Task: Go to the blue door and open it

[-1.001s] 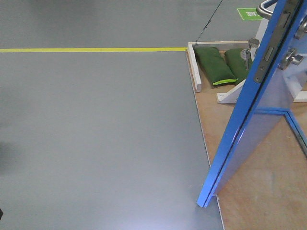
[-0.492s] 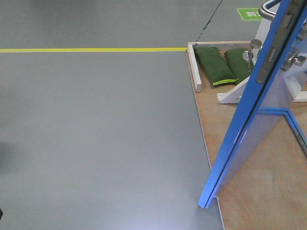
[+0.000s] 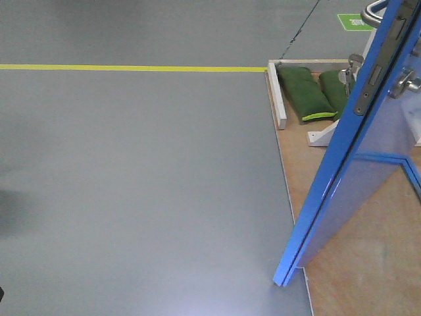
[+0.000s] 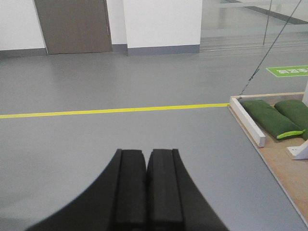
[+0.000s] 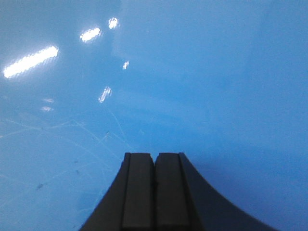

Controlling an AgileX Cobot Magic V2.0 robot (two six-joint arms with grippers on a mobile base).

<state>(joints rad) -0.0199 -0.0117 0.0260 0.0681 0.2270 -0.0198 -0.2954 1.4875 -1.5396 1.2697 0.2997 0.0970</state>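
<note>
Right gripper (image 5: 155,159), jaws pressed together, faced the blue door (image 5: 192,72) dead ahead; left gripper (image 4: 146,154), likewise closed, faced floor and the wooden platform with its sandbags.

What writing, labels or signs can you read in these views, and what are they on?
Green rectangular floor marking beyond the wooden platform: white characters, too small and blurred to read.
Glossy blue door panel, green sandbags, yellow floor line: no text visible.
</note>
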